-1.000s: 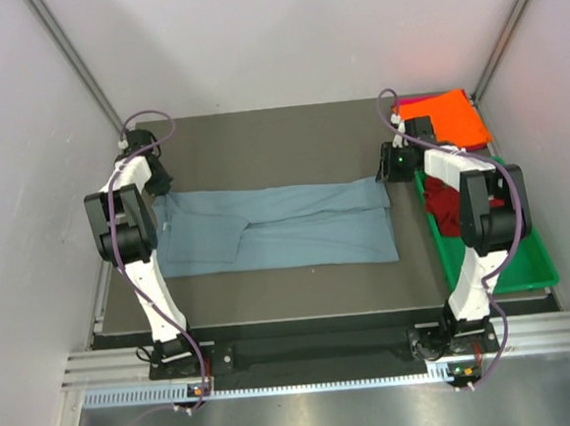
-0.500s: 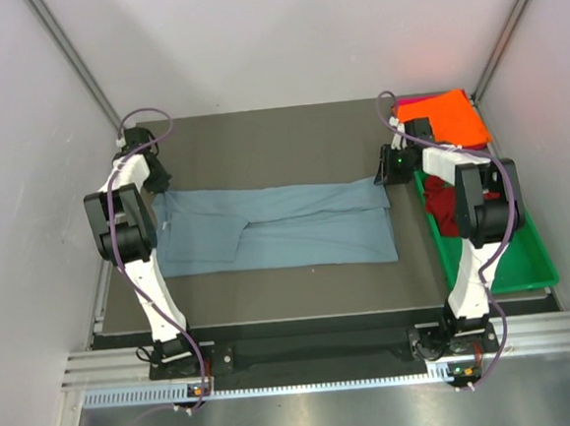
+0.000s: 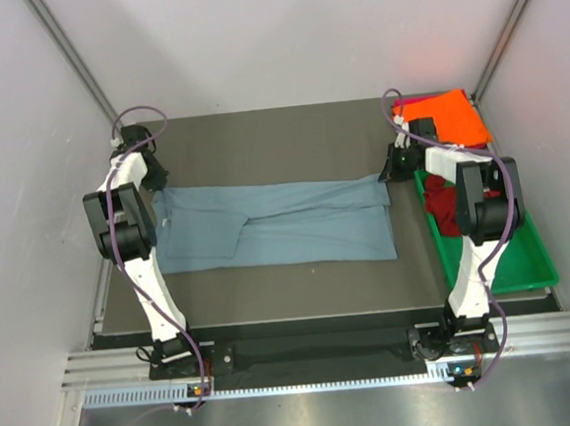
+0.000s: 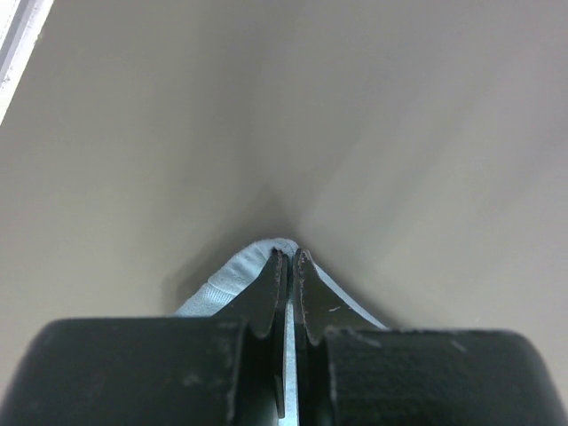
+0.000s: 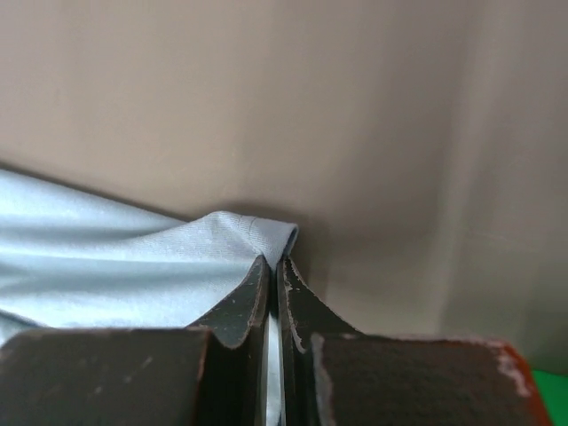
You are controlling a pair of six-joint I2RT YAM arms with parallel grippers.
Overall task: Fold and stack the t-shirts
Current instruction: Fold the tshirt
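A dusty blue-grey t-shirt (image 3: 276,224) lies spread flat across the dark table, folded lengthwise. My left gripper (image 3: 161,190) is shut on its far left corner (image 4: 232,275), the cloth pinched between the black fingers. At the far right corner (image 5: 222,240) my right gripper (image 3: 388,173) is shut on the fabric too. A bright orange t-shirt (image 3: 446,121) lies folded at the back right, with a magenta-pink t-shirt (image 3: 409,101) showing under its back edge. A dark red t-shirt (image 3: 442,206) sits crumpled in the green tray.
The green plastic tray (image 3: 521,263) runs along the table's right side, close to the right arm. White walls close in on the left, back and right. Bare dark table (image 3: 279,139) lies behind the blue-grey shirt and in front of it.
The right gripper has closed on the shirt's far right corner. Both arms have shifted slightly toward the back of the table; the left grip is unchanged.
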